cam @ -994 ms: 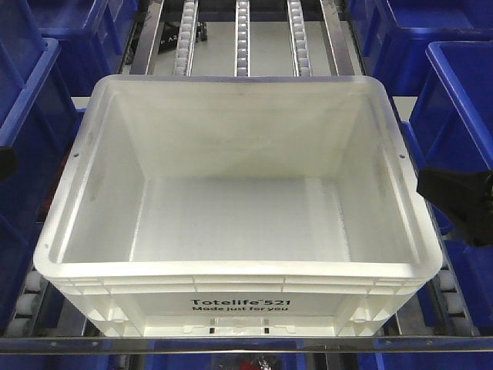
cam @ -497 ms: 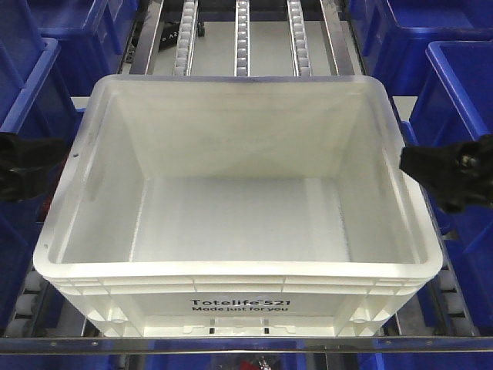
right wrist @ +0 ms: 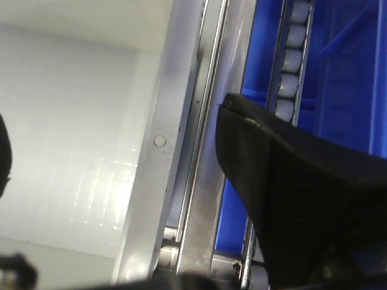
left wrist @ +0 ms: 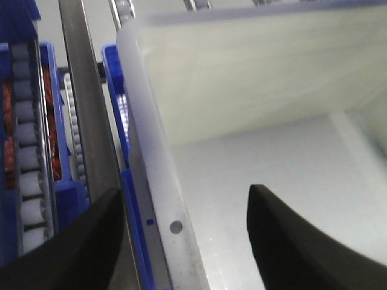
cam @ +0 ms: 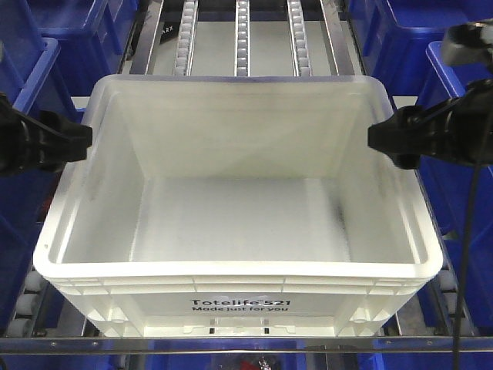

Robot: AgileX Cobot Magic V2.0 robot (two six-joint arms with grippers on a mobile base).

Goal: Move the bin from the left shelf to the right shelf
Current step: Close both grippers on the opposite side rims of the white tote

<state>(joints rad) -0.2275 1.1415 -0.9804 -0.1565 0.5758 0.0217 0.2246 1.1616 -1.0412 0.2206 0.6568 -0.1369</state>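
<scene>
Centrally, white plastic rect. bin (cam: 239,223), L gripper (cam: 77,140), R gripper (cam: 383,139) astride rim

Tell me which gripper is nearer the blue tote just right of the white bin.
Right. The right gripper straddles the bin at its right rim, directly beside that blue tote. The left gripper straddles the left rim, the bin's whole width away.

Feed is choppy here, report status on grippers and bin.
Left gripper open, straddling left rim of bin. Right gripper open, straddling right rim. Bin empty, sitting on rollers. Blue totes close on both sides.
</scene>
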